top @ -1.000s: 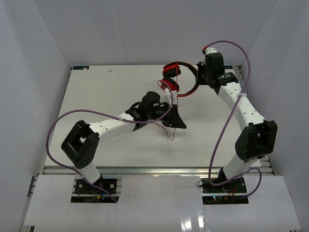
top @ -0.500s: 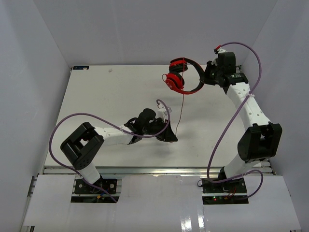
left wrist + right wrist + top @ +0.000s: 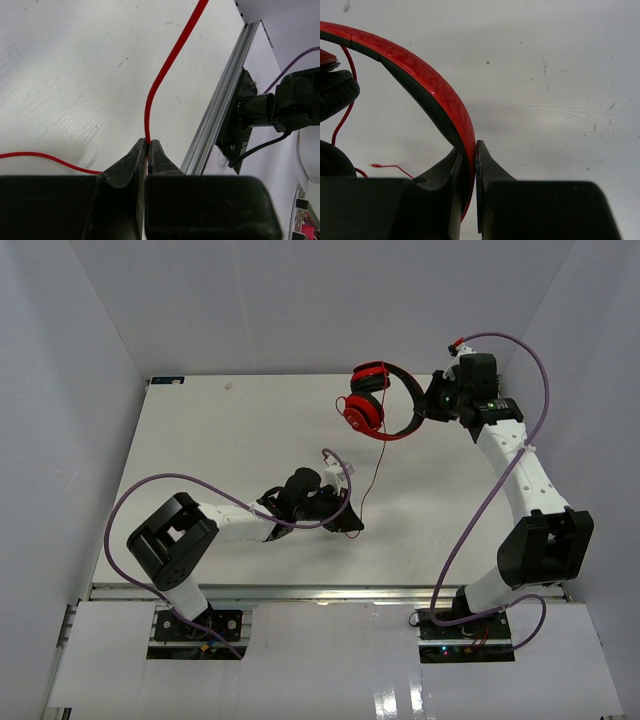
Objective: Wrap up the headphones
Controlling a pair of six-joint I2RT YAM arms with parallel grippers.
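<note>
Right now the right gripper (image 3: 469,150) is clamped on the headband (image 3: 432,90) of the headphones (image 3: 376,400), holding them at the far right part of the white surface (image 3: 200,440), with the two red ear cups (image 3: 362,412) to the left of its fingers. From the cups the thin red cord (image 3: 172,55) runs toward the near middle of the surface, where the left gripper (image 3: 148,145) is pinched tight on it. Another stretch of cord curves off beside that gripper, close to the surface.

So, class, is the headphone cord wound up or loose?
Loose: the cord hangs uncoiled from the headphones to the left gripper.
</note>
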